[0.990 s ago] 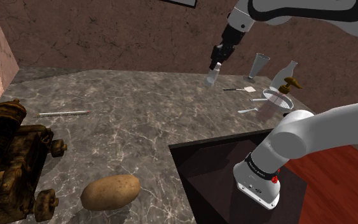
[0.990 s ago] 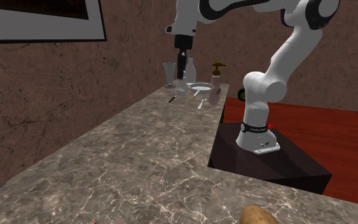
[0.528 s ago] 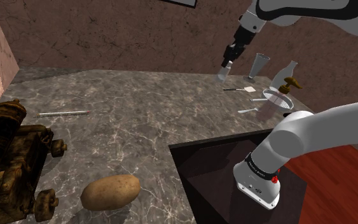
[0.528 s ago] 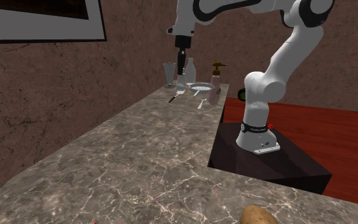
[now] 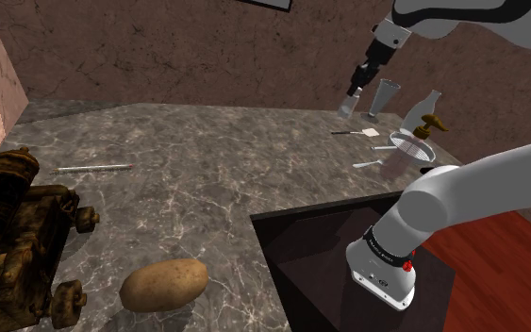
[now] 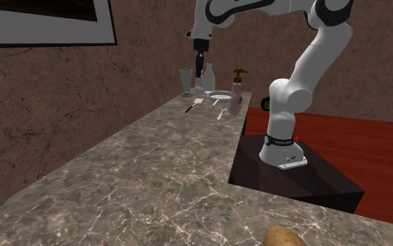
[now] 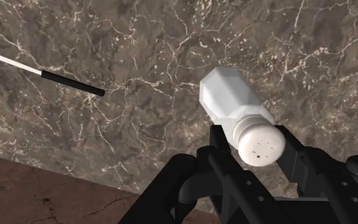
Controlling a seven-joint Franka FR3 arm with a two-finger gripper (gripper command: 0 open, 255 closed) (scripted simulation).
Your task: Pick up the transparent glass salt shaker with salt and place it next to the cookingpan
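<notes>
My gripper [image 5: 353, 91] is shut on a pale, faceted salt shaker [image 5: 347, 105] and holds it in the air above the marble counter [image 5: 207, 179], tilted. In the wrist view the shaker [image 7: 233, 102] lies clasped between the two black fingers [image 7: 225, 170], its round holed cap towards the camera. The second exterior view shows the gripper [image 6: 199, 67] high over the counter's far end. The round metal pan [image 5: 412, 145] sits on the counter to the shoulder view's right of the shaker, and appears again as a shallow pan [image 6: 219, 96] past the gripper.
Around the pan stand a glass [image 5: 384, 97], a pale bottle [image 5: 428, 105] and a brown soap dispenser [image 5: 432, 126]. A black-handled utensil [image 7: 72, 83] lies under the gripper. A potato [image 5: 164, 284], a brown wooden object [image 5: 13, 236] and a thin rod [image 5: 93, 168] lie nearer.
The gripper has carried the shaker towards the shoulder view's right and slightly upward, closer to the glass and the pan. Everything on the counter has stayed in place.
</notes>
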